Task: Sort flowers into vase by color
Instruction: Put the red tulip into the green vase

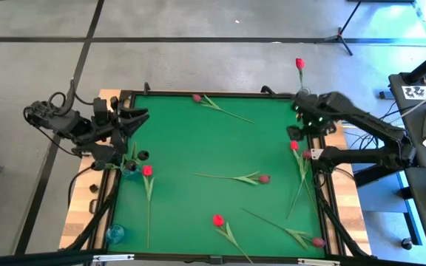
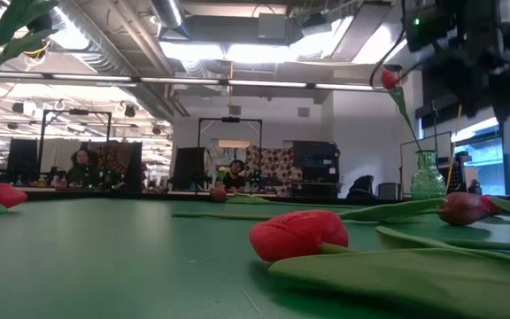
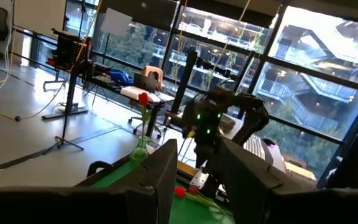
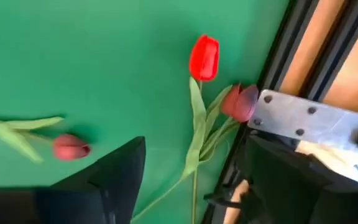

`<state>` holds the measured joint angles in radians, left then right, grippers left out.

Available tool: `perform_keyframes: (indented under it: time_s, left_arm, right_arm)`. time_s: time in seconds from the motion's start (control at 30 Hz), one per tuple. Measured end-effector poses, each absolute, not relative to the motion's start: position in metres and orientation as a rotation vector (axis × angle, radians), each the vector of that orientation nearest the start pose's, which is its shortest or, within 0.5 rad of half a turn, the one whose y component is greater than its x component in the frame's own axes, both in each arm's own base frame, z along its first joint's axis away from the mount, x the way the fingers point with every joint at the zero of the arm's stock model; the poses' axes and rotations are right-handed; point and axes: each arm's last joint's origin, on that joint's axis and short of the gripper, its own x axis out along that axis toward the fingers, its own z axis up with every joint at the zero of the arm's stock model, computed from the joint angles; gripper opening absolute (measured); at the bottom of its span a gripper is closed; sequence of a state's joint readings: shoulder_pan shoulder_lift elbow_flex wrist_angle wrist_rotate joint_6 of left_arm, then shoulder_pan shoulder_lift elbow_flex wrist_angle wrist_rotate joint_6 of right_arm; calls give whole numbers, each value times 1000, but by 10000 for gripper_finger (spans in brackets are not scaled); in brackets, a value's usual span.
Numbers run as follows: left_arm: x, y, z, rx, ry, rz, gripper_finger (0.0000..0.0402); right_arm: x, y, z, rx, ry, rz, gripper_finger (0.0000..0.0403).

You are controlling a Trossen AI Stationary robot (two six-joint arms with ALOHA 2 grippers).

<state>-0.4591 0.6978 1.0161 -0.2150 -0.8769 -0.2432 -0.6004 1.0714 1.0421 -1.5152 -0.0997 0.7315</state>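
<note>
While the right gripper (image 4: 188, 186) hovers with jaws spread, a red tulip (image 4: 204, 57) lies just ahead; next, lower and grasp.

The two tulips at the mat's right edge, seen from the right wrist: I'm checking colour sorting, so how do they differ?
The bright red tulip has a vivid, scarlet head, while the maroon tulip beside it is duller and darker. The bright red tulip's head lies fully on open green mat; the maroon tulip's head sits against the mat's black border, next to a metal bracket. Both lie flat, with green stems and leaves overlapping.
</note>
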Motion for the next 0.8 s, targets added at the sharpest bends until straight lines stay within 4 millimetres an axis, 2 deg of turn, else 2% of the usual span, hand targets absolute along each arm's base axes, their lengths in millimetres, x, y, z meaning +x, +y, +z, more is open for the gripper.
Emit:
perform_keyframes:
  time_s: [0.23,0.47,0.63,0.8]
  left_arm:
    - [118,-35,415,-312,-122,366,118]
    - [118,-35,416,-321,-133,348,118]
    - [118,-35,418,-335,-151,346,118]
    - [118,-35,419,-340,-158,349,118]
  right_arm:
    - [144,-71,227,1139,1190,-925,225]
    - [135,-75,172,1130,1342,-1023,179]
    - [132,-74,151,1072,1424,-1063,171]
    - [136,-78,143,1027,1415,-1092,169]
